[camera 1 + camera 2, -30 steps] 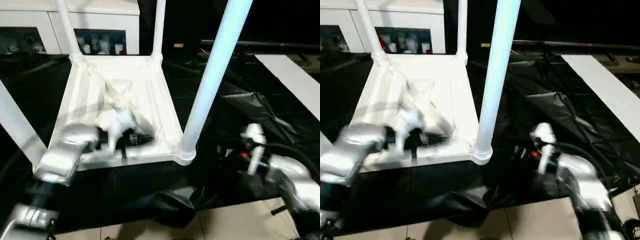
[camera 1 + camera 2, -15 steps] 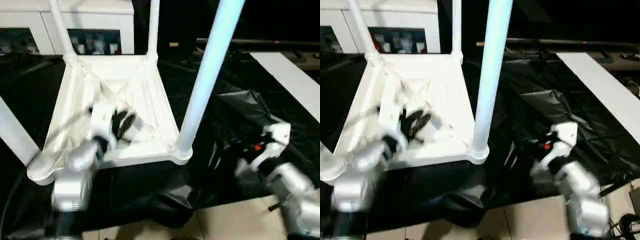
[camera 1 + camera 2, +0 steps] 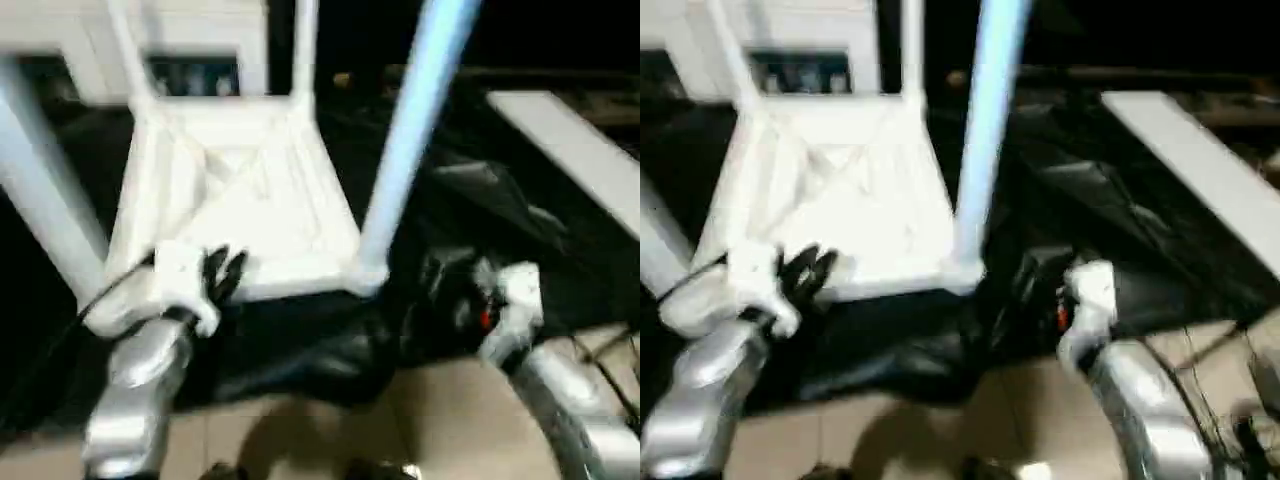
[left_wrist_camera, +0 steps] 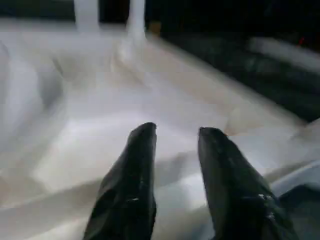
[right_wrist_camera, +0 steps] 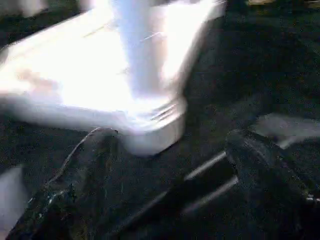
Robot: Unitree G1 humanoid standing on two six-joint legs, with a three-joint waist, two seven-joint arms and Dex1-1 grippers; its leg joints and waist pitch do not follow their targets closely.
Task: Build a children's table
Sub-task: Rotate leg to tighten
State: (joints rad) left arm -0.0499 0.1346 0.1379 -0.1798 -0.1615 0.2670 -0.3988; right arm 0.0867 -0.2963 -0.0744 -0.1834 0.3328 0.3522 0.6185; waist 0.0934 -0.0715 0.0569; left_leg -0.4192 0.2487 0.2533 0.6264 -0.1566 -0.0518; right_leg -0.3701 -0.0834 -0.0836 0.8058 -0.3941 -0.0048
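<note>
Standing inverted, table top point(image 3: 235, 195) with four legs fitted. Left gripper point(image 4: 175, 135) narrowly parted, empty; right gripper point(image 5: 170, 140) spread wide, empty. Toppling is risked if near leg point(image 3: 400, 150) is knocked.

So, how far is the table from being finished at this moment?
Done: the table top lies upside down on the black sheet and all four legs stand in its corner sockets. In hand: nothing. The left gripper hangs over the near edge with its fingers apart and empty; the right gripper is open by the near right corner. Left: probably turning the table upright.
</note>
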